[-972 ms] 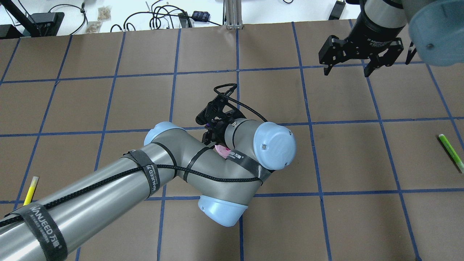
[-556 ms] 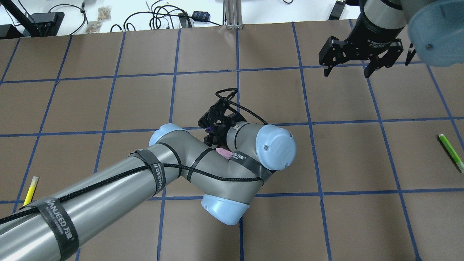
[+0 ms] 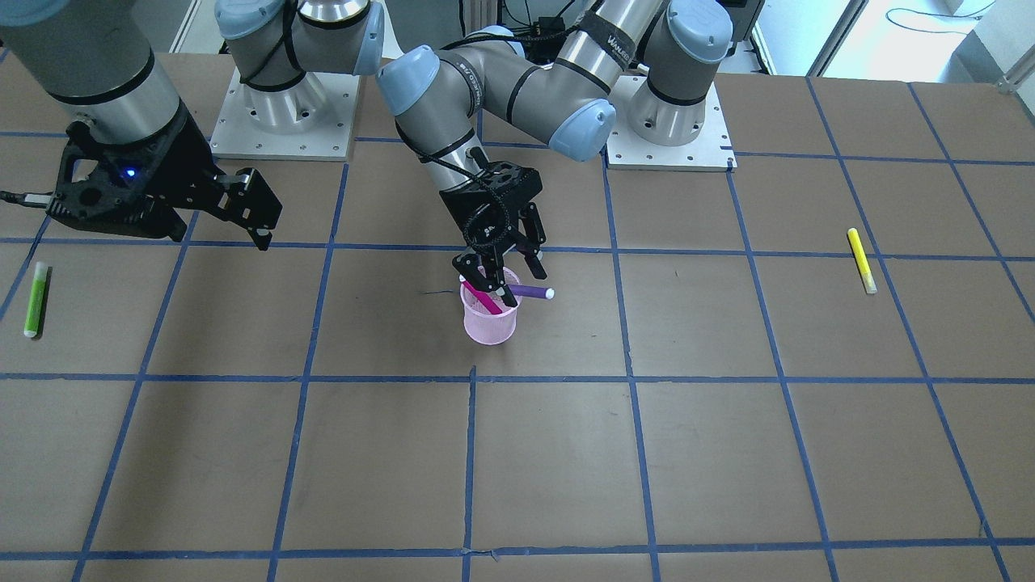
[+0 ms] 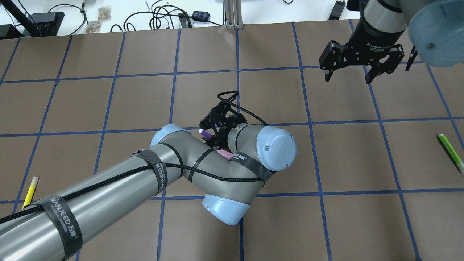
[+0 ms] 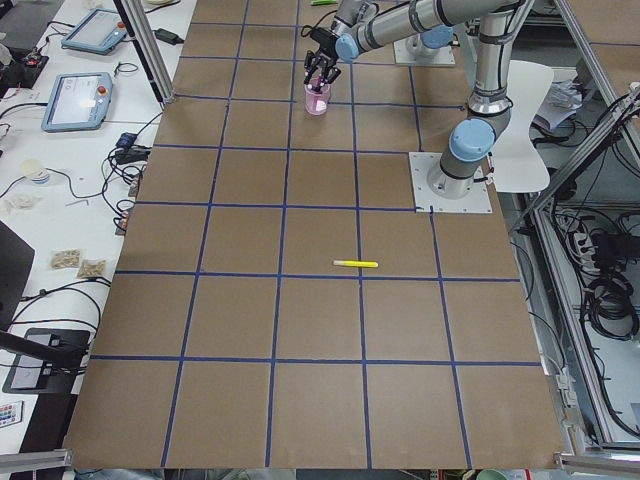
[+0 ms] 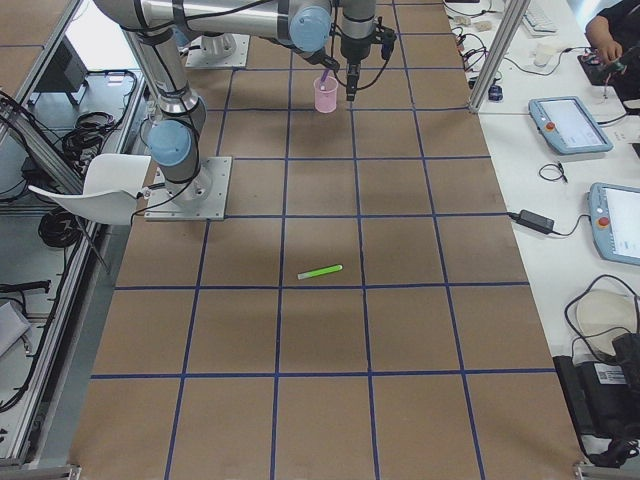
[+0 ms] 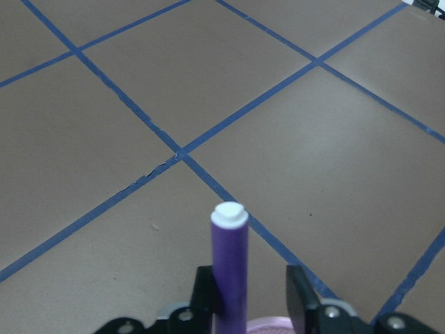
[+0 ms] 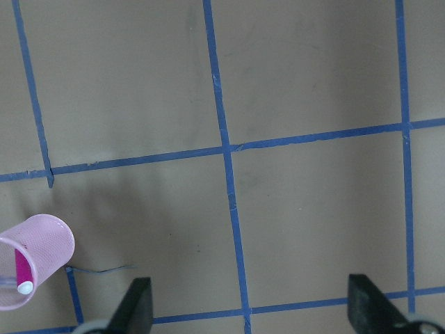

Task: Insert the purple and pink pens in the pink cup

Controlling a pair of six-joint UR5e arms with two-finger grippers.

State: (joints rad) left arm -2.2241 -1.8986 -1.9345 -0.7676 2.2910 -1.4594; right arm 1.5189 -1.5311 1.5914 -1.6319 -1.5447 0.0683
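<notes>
The pink mesh cup (image 3: pixel 489 323) stands at mid-table. A pink pen (image 3: pixel 483 297) leans inside it; the cup (image 8: pixel 35 257) and pen also show in the right wrist view. The purple pen (image 3: pixel 530 291) is tilted in the cup, its white-tipped end sticking out over the rim. My left gripper (image 3: pixel 497 275) hovers right over the cup with its jaws apart. In the left wrist view the purple pen (image 7: pixel 229 271) rests against one finger (image 7: pixel 205 292), with a gap to the other. My right gripper (image 4: pixel 349 74) is open and empty, far off to the side.
A yellow pen (image 3: pixel 861 260) lies on the robot's left side of the table. A green pen (image 3: pixel 35 297) lies on its right side. Both arm bases (image 3: pixel 671 137) stand at the robot's edge. Blue tape lines grid the brown table.
The left wrist has shifted slightly, and the purple pen's white tip now shows beside the gripper. The right gripper has drifted a little.
</notes>
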